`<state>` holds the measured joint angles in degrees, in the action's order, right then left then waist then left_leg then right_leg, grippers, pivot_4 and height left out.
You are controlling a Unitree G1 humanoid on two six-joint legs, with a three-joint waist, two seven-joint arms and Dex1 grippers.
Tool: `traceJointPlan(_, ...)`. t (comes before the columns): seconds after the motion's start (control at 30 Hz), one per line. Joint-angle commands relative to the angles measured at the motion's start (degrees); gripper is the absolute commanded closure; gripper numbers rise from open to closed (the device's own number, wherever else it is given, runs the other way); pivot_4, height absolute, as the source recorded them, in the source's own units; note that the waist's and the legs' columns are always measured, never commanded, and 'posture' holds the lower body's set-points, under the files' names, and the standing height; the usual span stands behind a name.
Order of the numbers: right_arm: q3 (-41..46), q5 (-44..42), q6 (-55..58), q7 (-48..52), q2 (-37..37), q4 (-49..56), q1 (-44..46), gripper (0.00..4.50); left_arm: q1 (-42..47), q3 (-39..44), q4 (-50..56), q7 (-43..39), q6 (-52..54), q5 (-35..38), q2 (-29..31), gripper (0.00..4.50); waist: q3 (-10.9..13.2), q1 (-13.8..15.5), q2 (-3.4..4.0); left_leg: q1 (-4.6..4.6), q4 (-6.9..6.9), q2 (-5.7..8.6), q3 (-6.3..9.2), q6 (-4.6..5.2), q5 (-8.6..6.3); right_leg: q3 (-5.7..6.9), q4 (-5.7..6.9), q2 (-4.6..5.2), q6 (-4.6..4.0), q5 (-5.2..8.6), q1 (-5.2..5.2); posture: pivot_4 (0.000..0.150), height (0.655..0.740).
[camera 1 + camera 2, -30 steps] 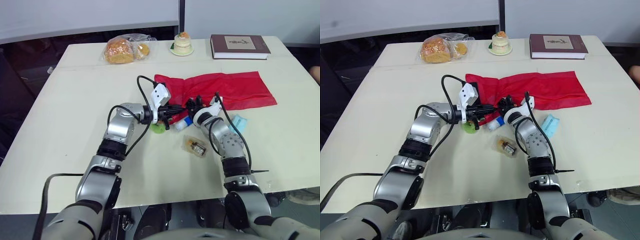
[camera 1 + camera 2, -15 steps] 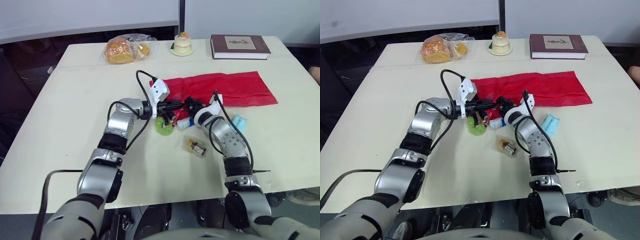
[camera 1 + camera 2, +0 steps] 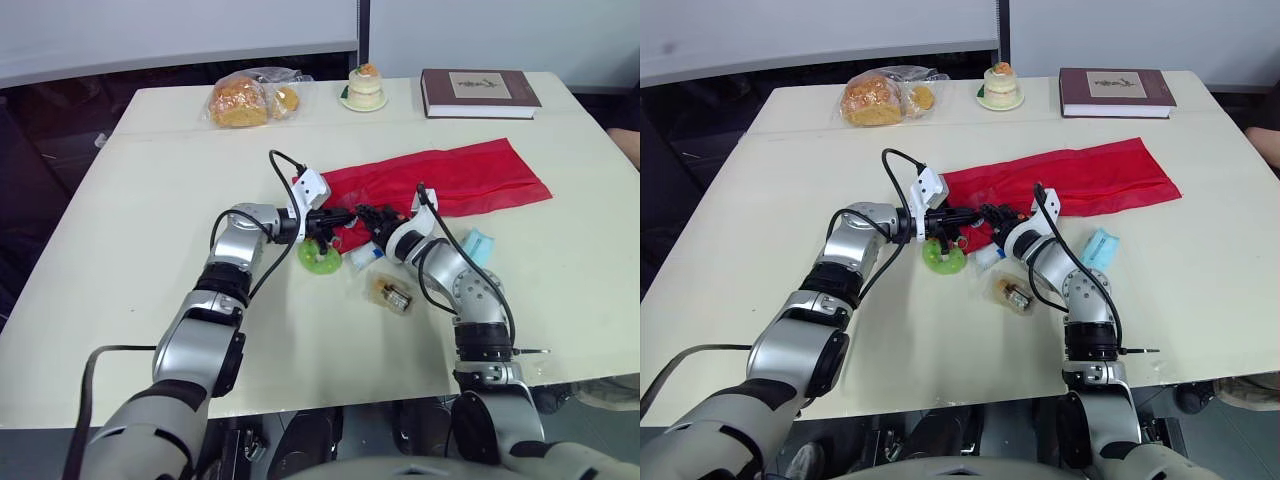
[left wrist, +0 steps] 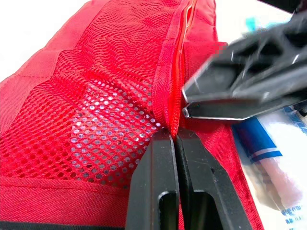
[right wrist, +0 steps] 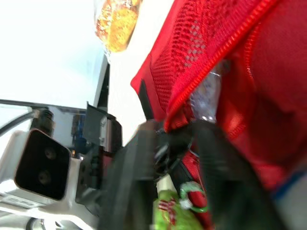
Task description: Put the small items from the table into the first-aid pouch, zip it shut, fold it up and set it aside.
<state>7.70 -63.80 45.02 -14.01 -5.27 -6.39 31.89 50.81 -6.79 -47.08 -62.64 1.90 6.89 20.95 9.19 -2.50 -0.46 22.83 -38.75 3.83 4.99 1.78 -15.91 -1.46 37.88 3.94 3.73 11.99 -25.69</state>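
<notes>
Cream worktop point(image 3: 150, 200) holds a red pouch point(image 3: 455, 175), its zipper edge pinched by the left gripper point(image 4: 174, 135), the right gripper point(image 3: 362, 214) still closing, tips nearly meeting.

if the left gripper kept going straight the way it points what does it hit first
The red pouch: the left gripper is shut on its zipper edge, so it would push into the mesh. The right gripper is close beside that line, though depth is unclear.
</notes>
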Motion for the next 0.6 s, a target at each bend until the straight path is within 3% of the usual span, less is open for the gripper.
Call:
traceJointPlan(0.03, -3.31, 5.52, 0.98, 4.18, 3.63, 5.51, 1.71, 4.46, 1.67, 1.07, -1.00, -0.96, -2.13, -0.12, 0.60, 4.50, 0.00, 0.00, 0.00, 0.00, 0.00, 0.01, 0.00, 0.00, 0.00, 0.00, -0.01, 0.00, 0.00, 0.00, 0.00, 0.150, 0.7289)
traceJointPlan(0.33, -13.40, 18.72, 3.01, 15.44, 11.42, 9.56, 3.57, 4.46, 2.92, 0.99, -3.81, -2.70, -4.79, -0.42, 0.39, 4.50, 0.00, -0.06, -0.01, 0.00, 0.00, 0.00, -0.02, 0.01, 0.00, 0.01, -0.01, -0.02, 0.00, 0.00, 0.00, 0.150, 0.7289)
traceJointPlan(0.6, -19.24, 31.78, -0.30, 21.27, 12.56, 3.07, 7.27, 4.46, 3.47, 0.81, -4.68, -4.02, -5.48, -0.86, 0.10, 4.50, 0.00, 0.00, -0.02, 0.02, -0.03, 0.02, -0.01, 0.00, 0.00, 0.03, -0.01, -0.01, 0.00, 0.00, 0.00, 0.150, 0.7289)
